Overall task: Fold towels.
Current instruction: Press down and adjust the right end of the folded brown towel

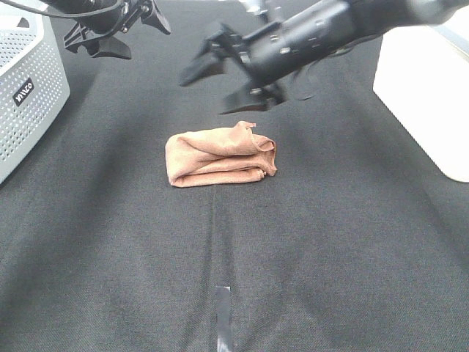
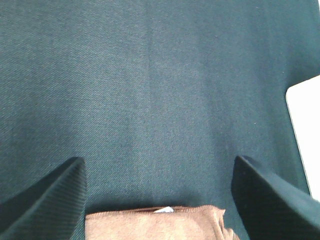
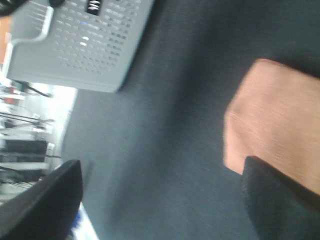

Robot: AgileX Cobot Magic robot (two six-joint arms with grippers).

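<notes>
Grey perforated basket [image 1: 29, 88] at far left of black cloth-covered table [image 1: 330, 257]. My left claw [image 1: 110, 33] raised near basket, fingers [image 2: 45, 200] spread wide, nothing held, nothing touched. Brown towel [image 1: 220, 156] at table centre, folded into loose bundle; white tag [image 2: 164, 210] visible on its edge in left wrist view. My right claw [image 1: 231, 77] reaches across middle, above and just behind towel, fingers [image 3: 280, 200] wide apart, empty, clear of towel. White object [image 1: 429, 88] at far right.
</notes>
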